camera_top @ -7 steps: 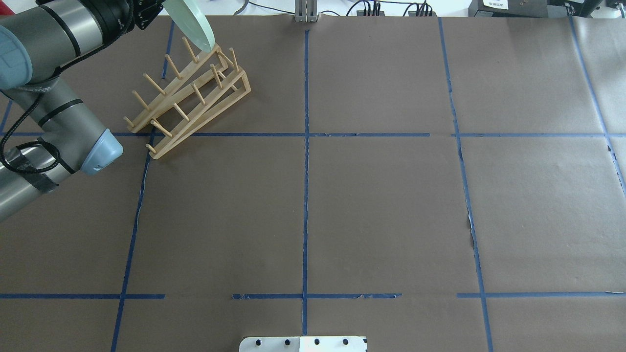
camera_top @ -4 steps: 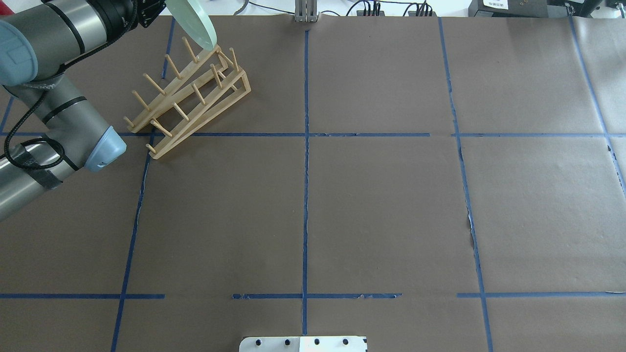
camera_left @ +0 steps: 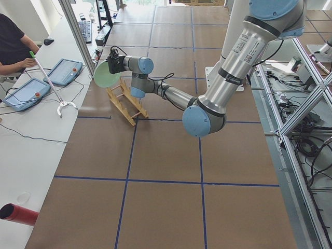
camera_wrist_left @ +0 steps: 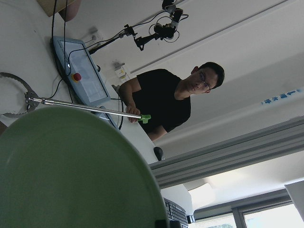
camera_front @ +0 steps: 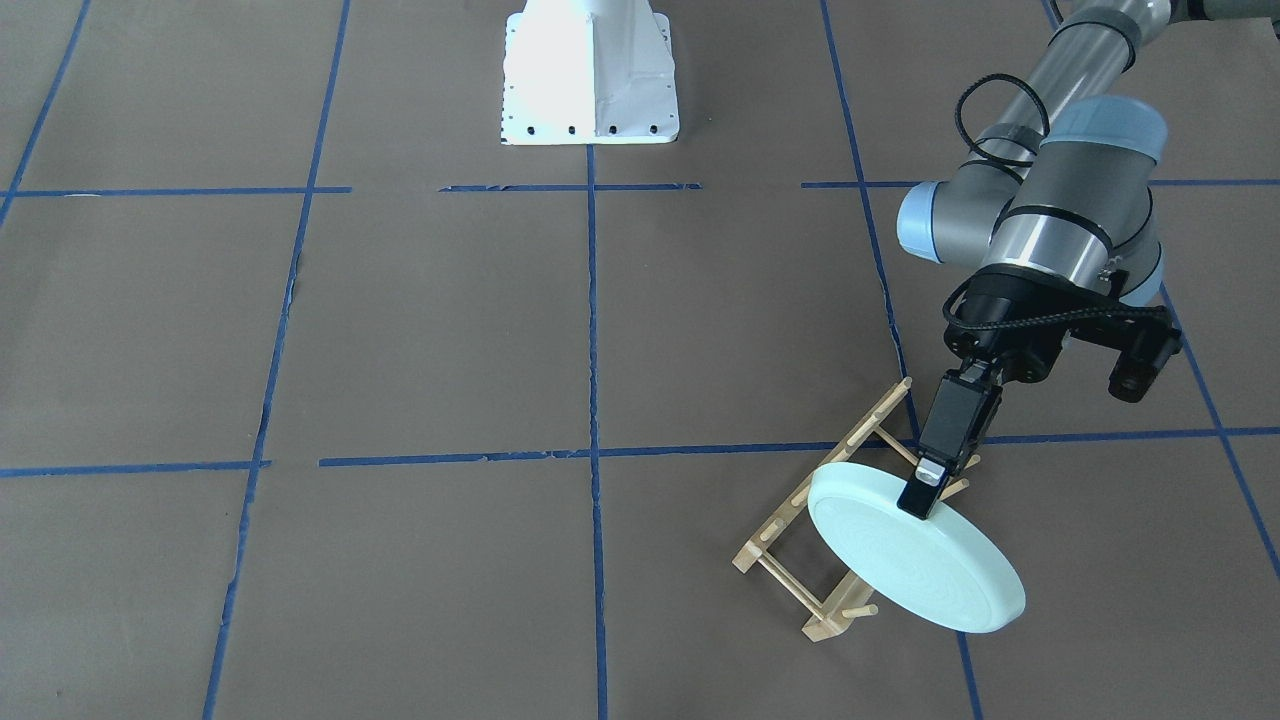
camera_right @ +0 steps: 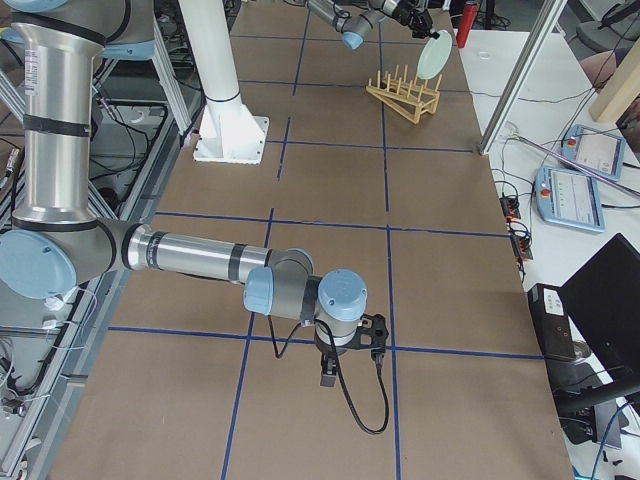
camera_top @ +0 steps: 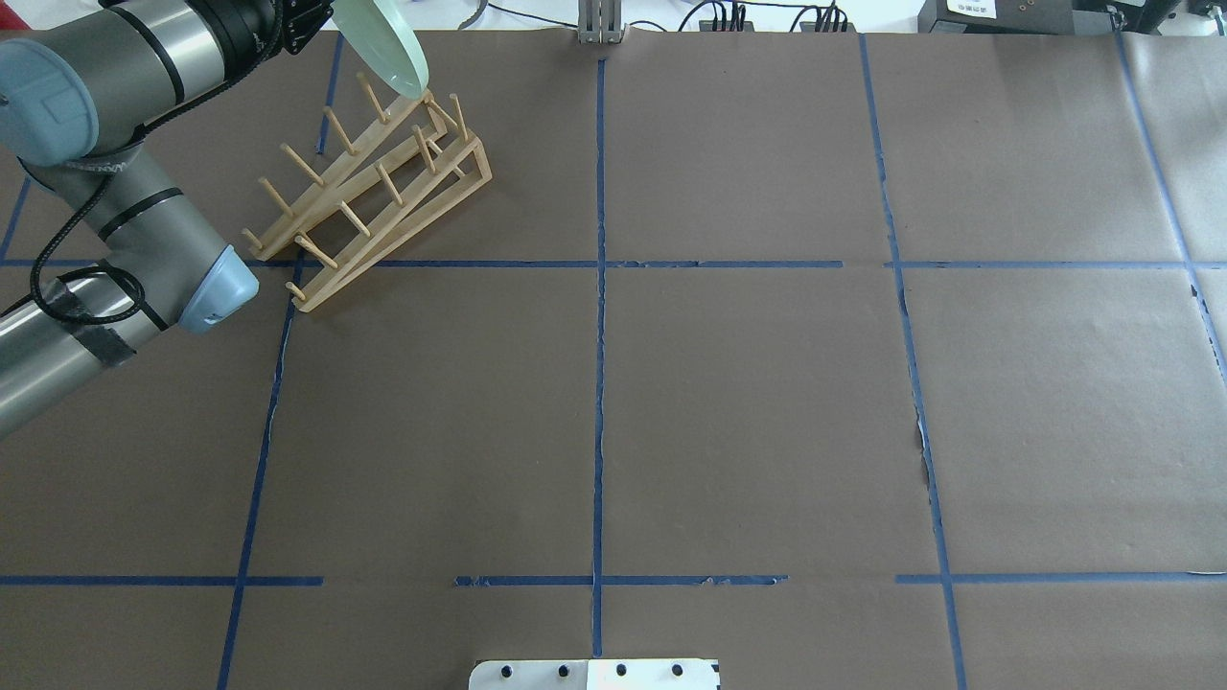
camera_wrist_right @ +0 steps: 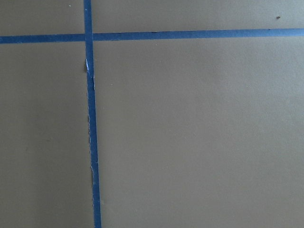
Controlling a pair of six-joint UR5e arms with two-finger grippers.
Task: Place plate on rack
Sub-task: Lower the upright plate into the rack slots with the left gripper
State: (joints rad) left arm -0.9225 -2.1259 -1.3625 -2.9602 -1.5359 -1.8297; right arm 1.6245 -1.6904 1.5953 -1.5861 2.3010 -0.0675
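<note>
step: carrying, plate not yet slotted
plate: tilted, above the rack at its end away from the robot (contact with pegs unclear)
left fingers: clamped on plate rim
right fingers: cannot tell if open or closed, empty, over tabletop
next: stand plate upright, lower between pegs, release

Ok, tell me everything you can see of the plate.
The plate is round, pale mint-green and glossy, with a low rim and faint concentric rings. The left gripper pinches its upper rim and holds it tilted on edge over the end of the wooden rack farthest from the robot. Whether its lower edge touches the pegs cannot be told.
</note>
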